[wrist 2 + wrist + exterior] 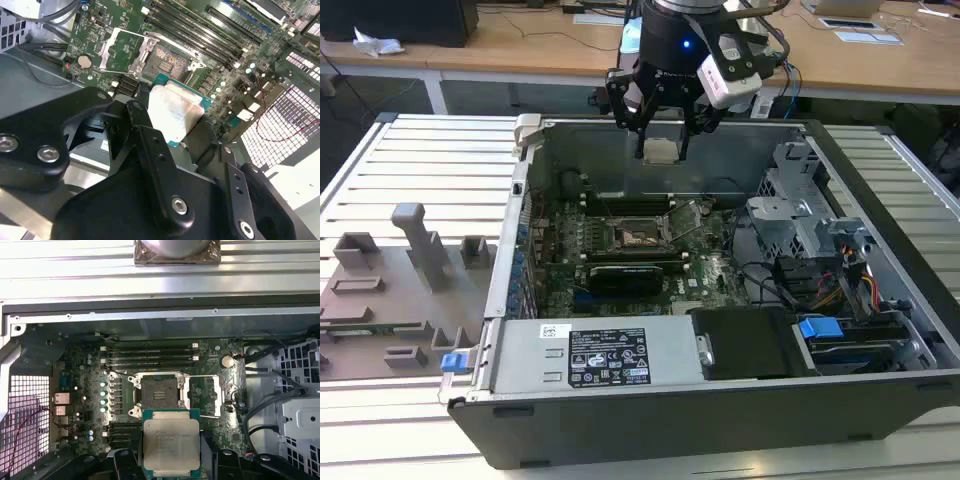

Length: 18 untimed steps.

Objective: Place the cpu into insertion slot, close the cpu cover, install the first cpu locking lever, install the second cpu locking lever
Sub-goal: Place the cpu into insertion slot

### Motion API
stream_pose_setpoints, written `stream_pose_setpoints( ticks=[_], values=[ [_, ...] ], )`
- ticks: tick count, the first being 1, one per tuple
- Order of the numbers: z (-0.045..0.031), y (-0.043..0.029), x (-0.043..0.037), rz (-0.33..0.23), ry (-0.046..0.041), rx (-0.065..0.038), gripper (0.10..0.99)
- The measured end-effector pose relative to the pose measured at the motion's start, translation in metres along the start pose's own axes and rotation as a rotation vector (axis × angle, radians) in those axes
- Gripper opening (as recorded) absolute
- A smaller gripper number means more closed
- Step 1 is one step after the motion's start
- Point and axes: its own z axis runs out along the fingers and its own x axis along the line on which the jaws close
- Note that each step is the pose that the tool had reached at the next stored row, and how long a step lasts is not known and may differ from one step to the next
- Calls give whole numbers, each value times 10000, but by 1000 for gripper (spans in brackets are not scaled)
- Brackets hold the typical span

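Gripper (661,148) clamped on the cpu (171,441), top centre of exterior view, above the open insertion slot (159,394); chip prob. light, stiff, fragile underneath, so best held by its edges.

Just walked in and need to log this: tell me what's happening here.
The arm's gripper holds the cpu in the air above the motherboard inside the open case. The slot is empty, its pin field bare, and the cover is swung open beside it. The cpu is not yet seated.
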Motion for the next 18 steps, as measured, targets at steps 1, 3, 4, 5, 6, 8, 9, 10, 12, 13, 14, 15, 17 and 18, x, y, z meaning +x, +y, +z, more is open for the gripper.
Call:
stream_pose_setpoints(
  ticks=[1, 3, 4, 5, 6, 8, 9, 10, 12, 13, 14, 15, 17, 18],
  values=[
    [6, 0, 0, -1, 0, 0, 541],
    [23, -2, -1, 0, 0, 0, 541],
    [30, -3, -1, -1, 0, 0, 541],
    [39, -3, -1, -1, 0, 0, 541],
    [48, -4, -1, -1, 1, 1, 541],
    [59, -5, -1, -1, 0, 0, 541],
    [64, -6, -1, -1, 0, 0, 541],
    [72, -6, -2, -1, 0, 0, 541],
    [83, -7, -2, -1, 1, 1, 541],
    [88, -8, -2, 0, 1, 1, 541],
    [92, -8, -2, -1, 1, 1, 541],
    [97, -9, -2, -1, 1, 1, 541],
    [106, -10, -2, -1, 0, 1, 541],
    [112, -10, -2, -1, 1, 1, 541]
  ],
)
